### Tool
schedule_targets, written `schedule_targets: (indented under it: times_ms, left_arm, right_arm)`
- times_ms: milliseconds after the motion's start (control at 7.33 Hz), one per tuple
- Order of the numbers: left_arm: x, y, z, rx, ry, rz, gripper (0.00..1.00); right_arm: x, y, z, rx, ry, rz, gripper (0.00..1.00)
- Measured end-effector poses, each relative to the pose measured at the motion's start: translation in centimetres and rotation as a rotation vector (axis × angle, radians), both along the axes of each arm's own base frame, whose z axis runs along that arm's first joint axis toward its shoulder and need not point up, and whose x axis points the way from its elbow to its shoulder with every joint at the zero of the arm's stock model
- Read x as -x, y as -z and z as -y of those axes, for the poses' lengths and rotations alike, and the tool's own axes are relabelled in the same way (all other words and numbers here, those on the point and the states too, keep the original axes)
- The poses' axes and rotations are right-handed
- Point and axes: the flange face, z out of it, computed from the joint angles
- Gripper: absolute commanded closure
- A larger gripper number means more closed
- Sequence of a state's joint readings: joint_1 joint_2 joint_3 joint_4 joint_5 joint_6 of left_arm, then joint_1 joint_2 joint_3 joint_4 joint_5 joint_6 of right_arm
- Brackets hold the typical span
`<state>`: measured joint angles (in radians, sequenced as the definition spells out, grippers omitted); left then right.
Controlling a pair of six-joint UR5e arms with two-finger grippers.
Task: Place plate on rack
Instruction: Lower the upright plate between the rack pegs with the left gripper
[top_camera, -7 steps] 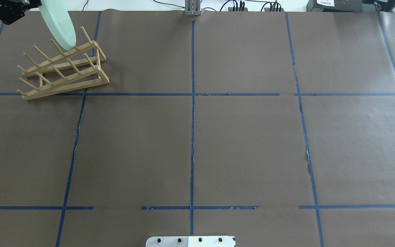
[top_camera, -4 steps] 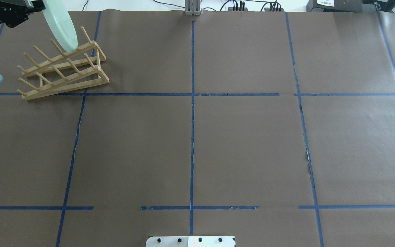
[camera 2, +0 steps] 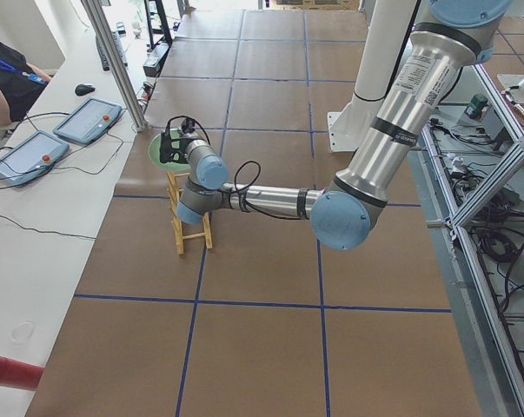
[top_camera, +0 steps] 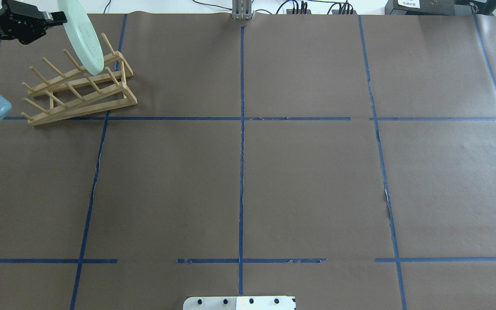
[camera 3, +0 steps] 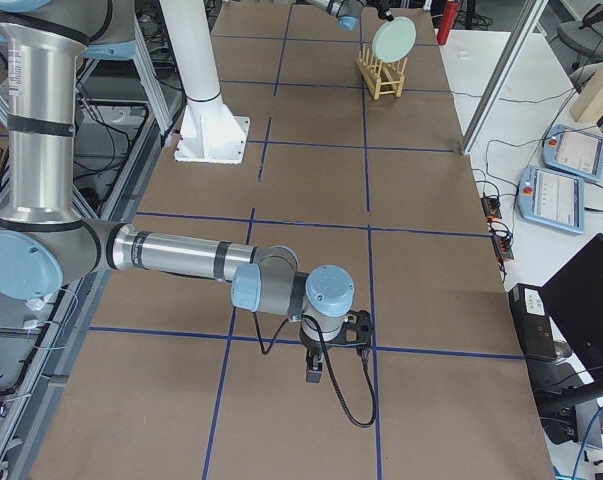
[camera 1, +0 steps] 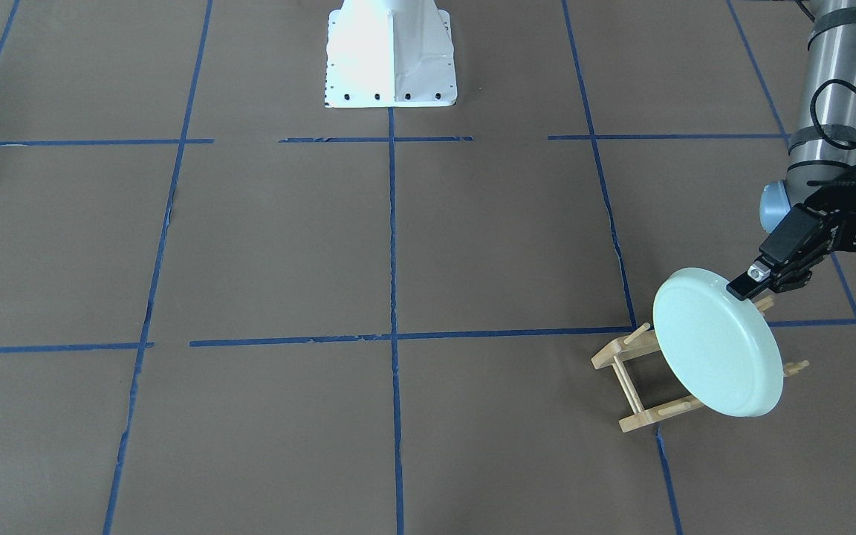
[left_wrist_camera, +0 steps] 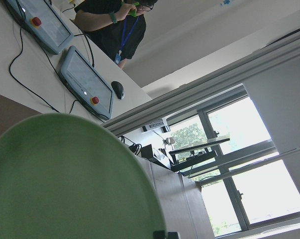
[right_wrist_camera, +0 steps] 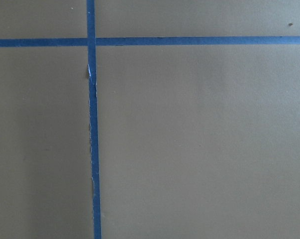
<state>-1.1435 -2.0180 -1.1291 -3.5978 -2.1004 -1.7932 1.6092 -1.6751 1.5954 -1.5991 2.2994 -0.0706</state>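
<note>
The pale green plate point(top_camera: 82, 36) stands on edge, tilted, over the far end of the light-wood rack point(top_camera: 80, 88) at the table's far left. My left gripper point(top_camera: 56, 17) is shut on the plate's upper rim. The plate's lower edge sits among the pegs of the rack's back rail; I cannot tell whether it touches. From across the table the plate point(camera 1: 718, 342) hides most of the rack point(camera 1: 636, 386), with the left gripper point(camera 1: 751, 281) above it. The plate point(left_wrist_camera: 65, 184) fills the lower left of the left wrist view. My right gripper point(camera 3: 331, 335) hangs low over bare table; I cannot tell its state.
Brown paper with blue tape lines point(top_camera: 241, 150) covers the table. The robot's white base point(camera 1: 389, 52) stands at the near middle edge. Beyond the rack's end, a side table holds two teach pendants point(camera 2: 88, 120), and a person point(camera 2: 5, 74) sits there.
The left gripper has carried the plate to the right and lower over the rack. The plate's lower edge now overlaps the back rail's pegs further along. The rack has not moved.
</note>
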Motion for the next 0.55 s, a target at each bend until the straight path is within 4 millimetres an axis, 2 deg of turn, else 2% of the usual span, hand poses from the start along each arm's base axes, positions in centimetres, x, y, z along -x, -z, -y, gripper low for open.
schedule_targets:
  times_ms: [545]
  left_arm:
    - [-1.1,-1.8,0.2,0.035,-0.004,0.016,1.00]
  right_arm:
    - [0.0,0.0,0.0,0.000,0.000,0.000,0.00]
